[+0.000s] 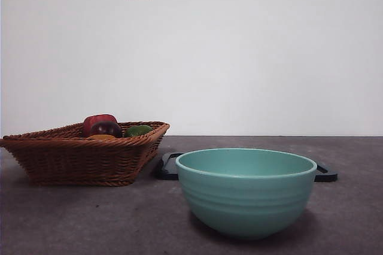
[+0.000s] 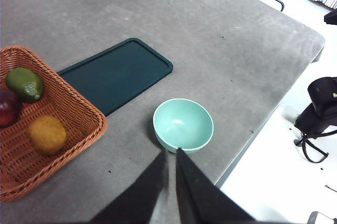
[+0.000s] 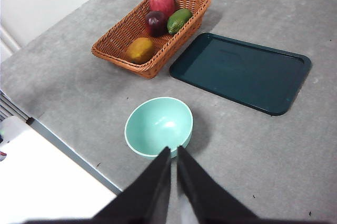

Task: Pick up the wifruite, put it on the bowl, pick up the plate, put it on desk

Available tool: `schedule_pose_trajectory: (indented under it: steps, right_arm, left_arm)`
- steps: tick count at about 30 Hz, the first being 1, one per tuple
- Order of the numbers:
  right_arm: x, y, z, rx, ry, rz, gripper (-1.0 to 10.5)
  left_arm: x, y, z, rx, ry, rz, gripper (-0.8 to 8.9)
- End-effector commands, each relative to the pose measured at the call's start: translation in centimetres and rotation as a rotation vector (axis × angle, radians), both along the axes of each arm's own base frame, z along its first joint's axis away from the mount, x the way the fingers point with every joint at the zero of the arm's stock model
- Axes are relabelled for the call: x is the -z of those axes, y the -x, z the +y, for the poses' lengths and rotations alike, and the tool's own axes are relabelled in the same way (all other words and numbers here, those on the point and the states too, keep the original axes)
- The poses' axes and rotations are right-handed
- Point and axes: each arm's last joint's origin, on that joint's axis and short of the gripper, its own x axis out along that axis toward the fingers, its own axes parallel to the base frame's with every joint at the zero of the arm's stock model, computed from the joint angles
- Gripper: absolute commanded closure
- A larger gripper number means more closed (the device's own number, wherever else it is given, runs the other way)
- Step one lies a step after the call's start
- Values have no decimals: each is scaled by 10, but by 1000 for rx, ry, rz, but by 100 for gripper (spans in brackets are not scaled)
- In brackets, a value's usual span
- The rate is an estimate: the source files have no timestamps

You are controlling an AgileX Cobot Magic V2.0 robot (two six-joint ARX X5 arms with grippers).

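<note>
Seen level from the front, your mint-teal bowl (image 1: 246,190) stands empty and near on the grey bench (image 1: 90,219), a dark flat tray (image 1: 167,166) lying just behind it and a wicker basket (image 1: 78,156) off to one side; the wifruite (image 1: 100,137) barely peeks over the basket's rim beside a dark purple fruit (image 1: 106,128), a red fruit (image 1: 97,119) and a green fruit (image 1: 138,130) — no arm shows here. From your left wrist, the left pincer (image 2: 170,153) hangs above the bench with its jaws nearly together and holding nothing, just short of the bowl's rim; the wifruite (image 2: 47,134) rests inside the basket. From your right wrist, the right pincer (image 3: 174,150) hovers likewise — jaws narrow, empty — over the bowl's edge, with the wifruite (image 3: 139,50) at the basket's near corner, well apart from the bowl.
</note>
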Motion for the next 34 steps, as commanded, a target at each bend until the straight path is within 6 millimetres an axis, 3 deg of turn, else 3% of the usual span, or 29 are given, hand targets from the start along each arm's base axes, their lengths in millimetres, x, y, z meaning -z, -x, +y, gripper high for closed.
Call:
schedule_pose_trajectory:
  steps: [1, 10, 15, 18, 26, 34]
  right_arm:
    - [-5, 1, -1, -8, -7, -25, 933]
    - [-5, 1, -1, -8, -7, -25, 933]
    - [-5, 1, -1, -8, -7, -25, 933]
    - [-5, 1, -1, -8, -7, -25, 933]
    - [-5, 1, -1, -8, -7, -25, 933]
    - [-5, 1, -1, -8, -7, -25, 933]
  left_arm:
    - [-3, 0, 0, 15, 3, -23, 794]
    - [-2, -2, 4, -78, 1, -21, 794]
    - [15, -12, 8, -231, 12, -11, 794]
    - [38, -23, 13, -344, 52, -49, 794]
    - [129, -45, 27, -633, 73, -165, 794]
    - [199, -52, 31, -761, 53, -259, 794]
